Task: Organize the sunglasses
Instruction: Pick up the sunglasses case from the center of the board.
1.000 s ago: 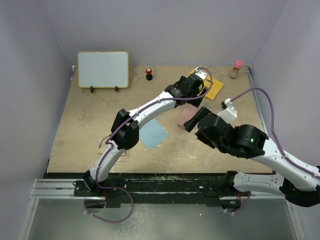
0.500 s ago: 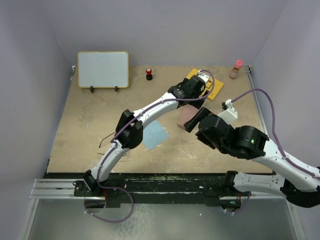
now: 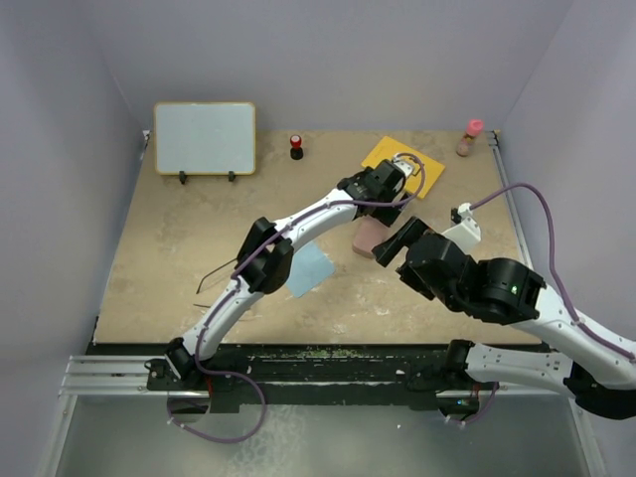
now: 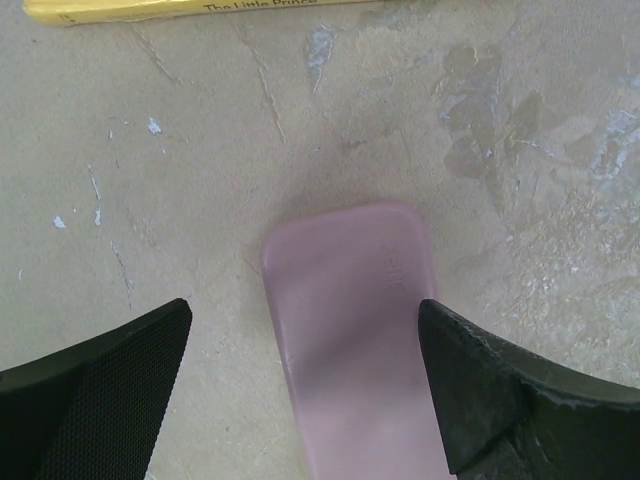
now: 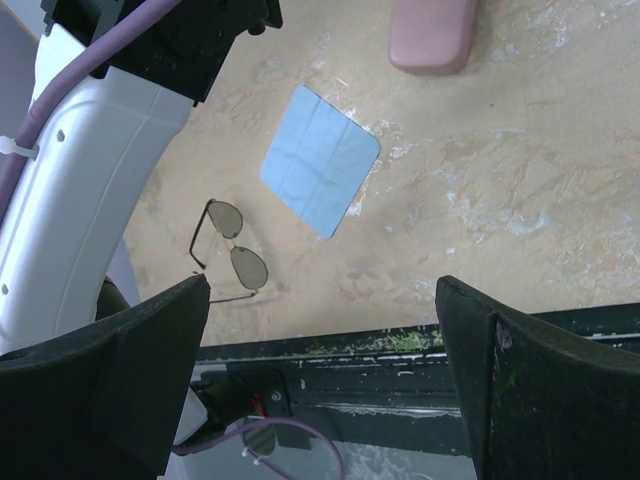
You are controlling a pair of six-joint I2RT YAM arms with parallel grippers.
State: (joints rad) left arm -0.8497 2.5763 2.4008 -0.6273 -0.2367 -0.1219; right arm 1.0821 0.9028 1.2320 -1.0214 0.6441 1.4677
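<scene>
The thin dark wire-framed sunglasses (image 5: 232, 250) are lying untouched at the near left of the beige surface (image 3: 169, 229). The left jaws, apart, are coming down over the oblong pink case (image 4: 352, 330), probably to grasp it. The right jaws are hanging apart.

surface: beige mottled table (image 3: 169, 248) | far edge: whiteboard (image 3: 205, 138) standing on feet, small red-black object (image 3: 296, 147), yellow book (image 3: 383, 154), pink-capped bottle (image 3: 469, 138) | middle: pinkish case (image 4: 355, 340), light blue cloth (image 5: 320, 174) | near left: sunglasses (image 5: 232, 242), apart from cloth
</scene>
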